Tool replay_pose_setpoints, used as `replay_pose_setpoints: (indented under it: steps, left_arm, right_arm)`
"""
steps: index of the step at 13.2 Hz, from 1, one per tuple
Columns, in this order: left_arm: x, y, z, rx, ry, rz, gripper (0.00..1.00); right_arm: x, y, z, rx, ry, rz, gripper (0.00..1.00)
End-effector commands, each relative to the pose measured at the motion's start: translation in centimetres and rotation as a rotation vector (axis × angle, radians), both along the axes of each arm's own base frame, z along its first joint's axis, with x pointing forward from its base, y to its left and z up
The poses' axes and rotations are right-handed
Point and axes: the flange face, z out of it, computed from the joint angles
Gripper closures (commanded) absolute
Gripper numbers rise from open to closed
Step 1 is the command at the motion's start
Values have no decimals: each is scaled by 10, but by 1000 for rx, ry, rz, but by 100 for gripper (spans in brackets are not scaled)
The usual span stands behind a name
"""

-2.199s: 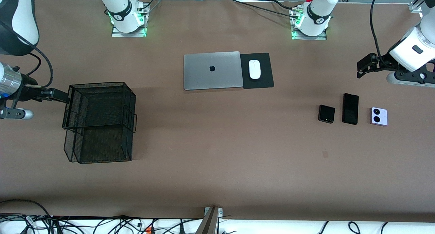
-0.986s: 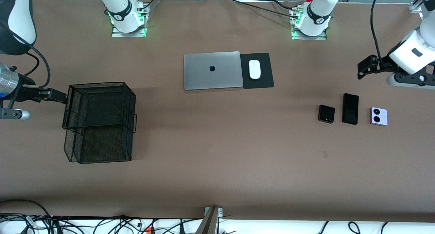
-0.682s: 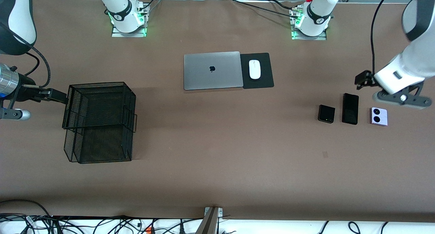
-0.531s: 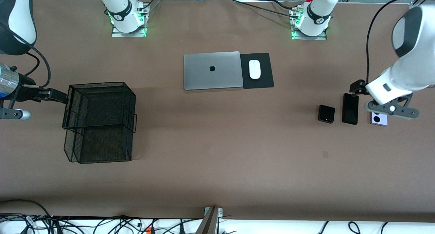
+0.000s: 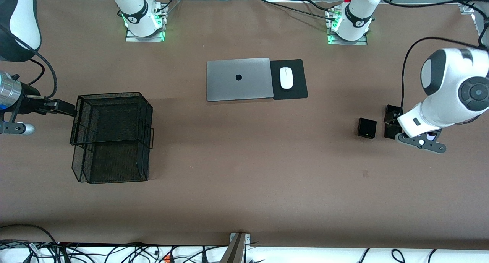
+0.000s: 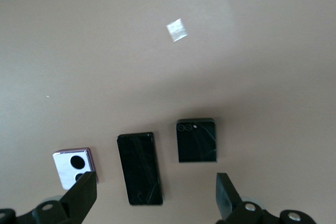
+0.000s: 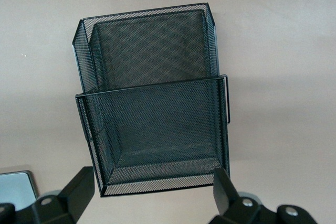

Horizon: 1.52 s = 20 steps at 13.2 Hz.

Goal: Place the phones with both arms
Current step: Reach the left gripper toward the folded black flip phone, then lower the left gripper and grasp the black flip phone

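Phones in row at 3 o'clock of table [image 5: 244, 179]: black flip phone [image 5: 367, 128], slab phone [image 6: 139, 168], lavender flip phone [image 6: 73, 167], none touching. Left pincer [image 6: 155, 184] released, over slab phone; centre first, neighbours look close, grip long edges. Right pincer [image 7: 152, 182] released, waits by mesh basket [image 7: 152, 124] at 9 o'clock

A robotics lab: two robot arm bases [image 5: 143, 16] bolted onto a brown-covered table [image 5: 244, 186], tangled cables [image 5: 114, 251] along its edge nearest the front camera.
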Motion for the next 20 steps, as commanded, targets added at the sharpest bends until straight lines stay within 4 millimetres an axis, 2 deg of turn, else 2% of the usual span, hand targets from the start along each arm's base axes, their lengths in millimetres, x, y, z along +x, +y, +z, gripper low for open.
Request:
replay_pose_setpoints:
  steps: [1, 2, 4, 7, 11, 13, 17, 20]
  left_arm:
    - [-8, 14, -41, -11, -22, -2, 0]
    - [-14, 19, -57, -24, -41, 16, 0]
    - [-25, 17, -82, -61, -63, 64, 0]
    - [-35, 14, -105, -62, -51, 109, 0]
    - [-68, 3, -148, -69, -78, 94, 0]
    - [-77, -16, -157, -74, -61, 43, 0]
    - [-90, -33, -175, -91, -9, -78, 0]
    - [-91, -28, -188, -100, 0, -130, 0]
  right_arm:
    - [2, 1, 4, 14, 4, 9, 0]
    - [2, 1, 3, 14, 5, 9, 0]
    - [2, 1, 4, 16, 2, 8, 0]
    - [2, 1, 4, 16, 4, 8, 0]
    - [2, 0, 4, 16, 4, 7, 0]
    - [2, 0, 3, 16, 5, 14, 0]
    - [2, 0, 4, 17, 4, 16, 0]
    - [2, -1, 3, 17, 5, 22, 0]
